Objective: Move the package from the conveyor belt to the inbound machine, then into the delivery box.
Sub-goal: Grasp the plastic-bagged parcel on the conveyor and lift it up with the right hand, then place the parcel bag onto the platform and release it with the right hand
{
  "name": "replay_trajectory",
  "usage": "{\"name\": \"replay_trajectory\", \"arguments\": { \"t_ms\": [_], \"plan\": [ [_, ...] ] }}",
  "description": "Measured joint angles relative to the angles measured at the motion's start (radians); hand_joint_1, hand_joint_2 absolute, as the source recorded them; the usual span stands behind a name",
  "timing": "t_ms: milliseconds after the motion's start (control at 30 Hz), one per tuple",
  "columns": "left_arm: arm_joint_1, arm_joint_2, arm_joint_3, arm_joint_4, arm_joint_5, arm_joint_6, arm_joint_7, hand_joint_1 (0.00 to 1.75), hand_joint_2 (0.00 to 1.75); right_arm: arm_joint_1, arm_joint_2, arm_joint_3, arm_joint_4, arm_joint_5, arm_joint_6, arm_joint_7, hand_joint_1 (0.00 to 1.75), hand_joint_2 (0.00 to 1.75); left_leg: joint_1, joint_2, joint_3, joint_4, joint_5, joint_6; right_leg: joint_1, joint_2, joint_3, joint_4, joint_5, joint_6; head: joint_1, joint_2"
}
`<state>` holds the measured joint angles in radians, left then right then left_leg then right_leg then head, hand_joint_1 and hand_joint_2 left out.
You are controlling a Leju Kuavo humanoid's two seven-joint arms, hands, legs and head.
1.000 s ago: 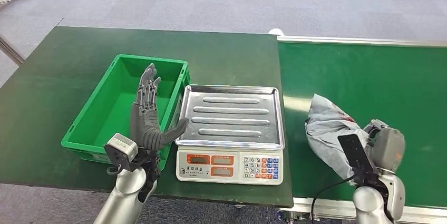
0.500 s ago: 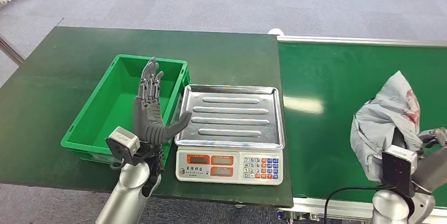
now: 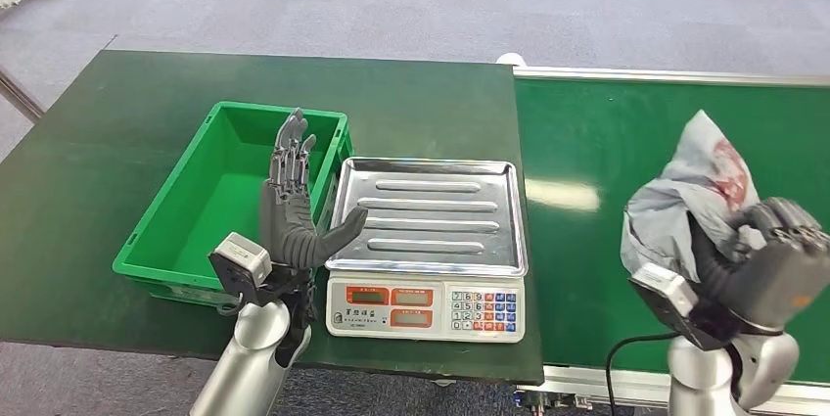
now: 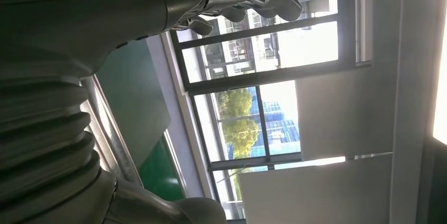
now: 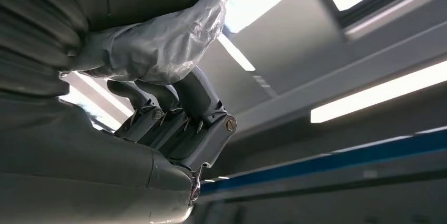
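Observation:
My right hand grips a crumpled grey plastic package with a red mark, held up above the green conveyor belt at the right. In the right wrist view the fingers curl around the grey package. The scale with its steel tray stands in the middle, to the left of the package. A green delivery box sits left of the scale. My left hand stands upright and open between the box and the scale, fingers spread, holding nothing.
The scale's keypad and displays face me at the table's near edge. The dark green table spreads left of the box. A silver rail borders the belt's far side, with grey floor beyond.
My right hand has lifted the package off the belt and turned it up, after swinging right then back left. My left hand has drifted slightly right toward the scale.

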<state>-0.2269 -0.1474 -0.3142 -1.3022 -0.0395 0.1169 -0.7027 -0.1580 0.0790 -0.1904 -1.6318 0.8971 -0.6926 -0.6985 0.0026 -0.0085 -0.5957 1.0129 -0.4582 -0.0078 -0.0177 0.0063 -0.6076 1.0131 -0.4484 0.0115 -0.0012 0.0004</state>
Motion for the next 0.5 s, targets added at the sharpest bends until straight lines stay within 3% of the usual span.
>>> {"name": "replay_trajectory", "arguments": {
  "t_ms": [133, 333, 500],
  "plan": [
    [-0.009, -0.013, -0.008, 0.019, 0.003, -0.011, 0.0, 0.0, 1.75, -0.08, -0.025, 0.17, 0.019, 0.126, 0.001, 0.004, 1.75, 1.75, 0.0, 0.0, 0.001, 0.0, 0.001, 0.0, 0.0, 0.0, 0.0, 0.0, 0.001, 0.0, 0.0, 0.0],
    [-0.016, -0.021, -0.011, 0.039, 0.007, -0.021, 0.0, 0.0, 1.75, -0.134, -0.052, 0.312, 0.056, 0.167, 0.008, 0.006, 1.75, 1.75, 0.0, -0.002, 0.0, 0.0, 0.001, 0.0, 0.0, -0.001, 0.0, 0.0, 0.0, 0.0, 0.0, 0.0],
    [-0.025, -0.028, -0.02, 0.051, 0.007, -0.024, 0.0, 0.0, 1.75, -0.21, -0.082, 0.467, 0.168, 0.221, 0.106, 0.05, 1.75, 1.75, 0.0, -0.002, -0.001, 0.0, 0.001, 0.0, 0.0, -0.001, 0.0, 0.0, 0.0, 0.0, 0.0, 0.0]
  ]
}}
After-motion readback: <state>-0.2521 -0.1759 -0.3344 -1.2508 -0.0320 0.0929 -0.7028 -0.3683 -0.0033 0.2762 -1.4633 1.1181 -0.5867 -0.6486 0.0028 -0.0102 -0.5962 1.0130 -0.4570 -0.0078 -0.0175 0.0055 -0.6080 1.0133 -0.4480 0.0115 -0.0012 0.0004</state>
